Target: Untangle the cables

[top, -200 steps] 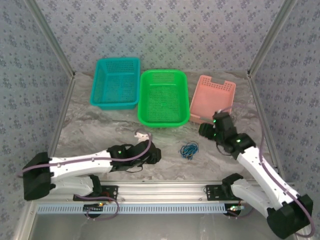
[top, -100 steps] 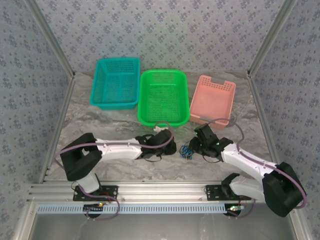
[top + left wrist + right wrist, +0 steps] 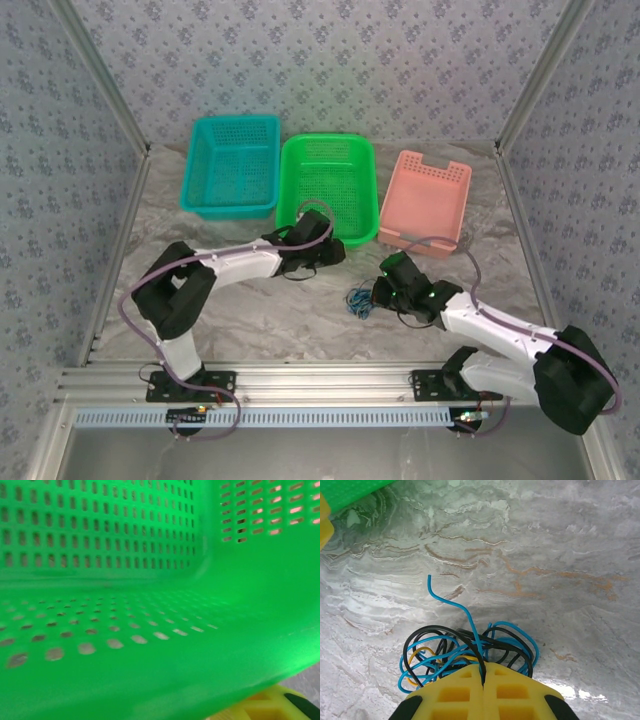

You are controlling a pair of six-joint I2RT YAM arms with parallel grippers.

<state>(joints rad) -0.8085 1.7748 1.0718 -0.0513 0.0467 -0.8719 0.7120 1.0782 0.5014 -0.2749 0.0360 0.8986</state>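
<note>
Right fingers (image 3: pixel 479 682) clamp the cables (image 3: pixel 470 650); left arm (image 3: pixel 235 262) at the green basket (image 3: pixel 285 200).
The right arm (image 3: pixel 490 325) stretches low toward 10 o'clock, its fingers pressed together on the cables lying on the counter (image 3: pixel 250 320) at the green basket's 5 o'clock. The left arm reaches toward 2 o'clock; left fingers (image 3: pixel 338 250) sit at the basket's near rim, open, exact spread impossible to tell.

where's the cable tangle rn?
Top view: the cables lie on the table near centre, just in front of the green basket; the right gripper is shut on them.
</note>
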